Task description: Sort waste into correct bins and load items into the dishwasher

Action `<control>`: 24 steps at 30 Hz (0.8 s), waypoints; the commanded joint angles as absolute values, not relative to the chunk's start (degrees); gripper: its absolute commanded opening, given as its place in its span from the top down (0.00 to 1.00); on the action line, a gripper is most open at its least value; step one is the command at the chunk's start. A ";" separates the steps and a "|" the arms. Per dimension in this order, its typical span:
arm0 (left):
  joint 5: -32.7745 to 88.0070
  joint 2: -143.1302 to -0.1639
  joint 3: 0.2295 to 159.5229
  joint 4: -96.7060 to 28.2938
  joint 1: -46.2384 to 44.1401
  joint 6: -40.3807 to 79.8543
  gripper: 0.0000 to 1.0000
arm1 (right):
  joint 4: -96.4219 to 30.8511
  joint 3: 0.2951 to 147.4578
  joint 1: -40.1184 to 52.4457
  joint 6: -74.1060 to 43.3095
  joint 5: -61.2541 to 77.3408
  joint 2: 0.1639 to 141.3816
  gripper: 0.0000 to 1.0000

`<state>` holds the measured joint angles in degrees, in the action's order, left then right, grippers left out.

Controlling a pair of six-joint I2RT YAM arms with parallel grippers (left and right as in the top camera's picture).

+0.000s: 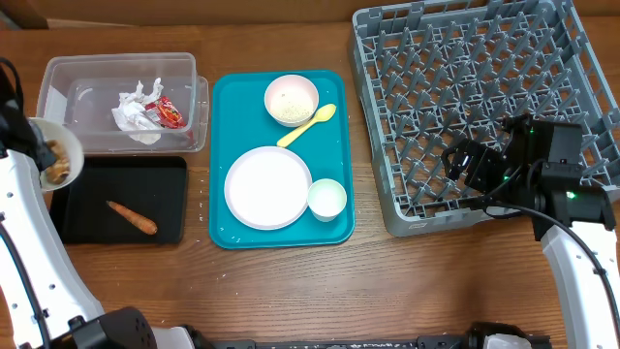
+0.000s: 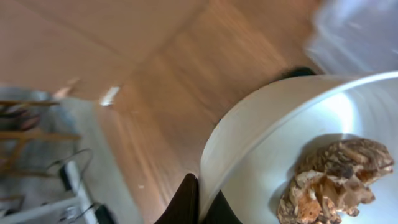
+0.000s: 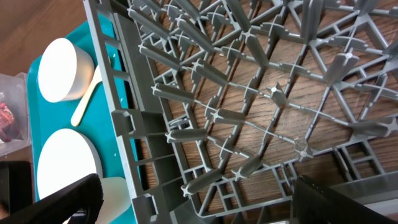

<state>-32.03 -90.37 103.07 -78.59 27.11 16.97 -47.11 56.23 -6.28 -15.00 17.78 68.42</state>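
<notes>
My left gripper [image 2: 203,186] is shut on the rim of a white bowl [image 1: 53,150] holding brown lumps [image 2: 336,180]. The bowl hangs tilted at the table's left edge, by the far left corner of the black tray [image 1: 165,174], where an orange carrot [image 1: 132,218] lies. The clear tub [image 1: 68,73] holds crumpled paper [image 1: 136,111] and a red wrapper [image 1: 168,113]. On the teal tray [image 1: 228,233] are a bowl of rice [image 1: 292,100], a yellow spoon [image 1: 308,124], a plate [image 1: 267,187] and a cup [image 1: 326,199]. My right gripper [image 1: 475,165] hangs open and empty over the grey dish rack [image 1: 465,97].
The rack's upright pegs [image 3: 249,93] stand close under the right gripper, and its left wall [image 3: 124,124] lies between that gripper and the teal tray. Bare wooden table [image 1: 291,291] runs along the front.
</notes>
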 commanded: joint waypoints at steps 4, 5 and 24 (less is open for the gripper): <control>-49.54 -92.58 102.04 -71.94 27.29 19.66 0.96 | -46.63 57.36 -6.46 -14.96 18.13 68.27 0.00; -50.61 -92.75 102.04 -70.41 27.24 18.06 0.96 | -46.63 57.39 -6.46 -14.96 18.15 68.27 0.00; -64.64 -94.72 102.04 -44.53 22.79 -18.72 0.96 | -46.39 57.39 -6.46 -15.22 19.81 68.27 0.00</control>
<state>-58.30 -94.43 101.97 -46.15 23.86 -10.68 -47.03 56.23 -6.28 -15.00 18.72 68.42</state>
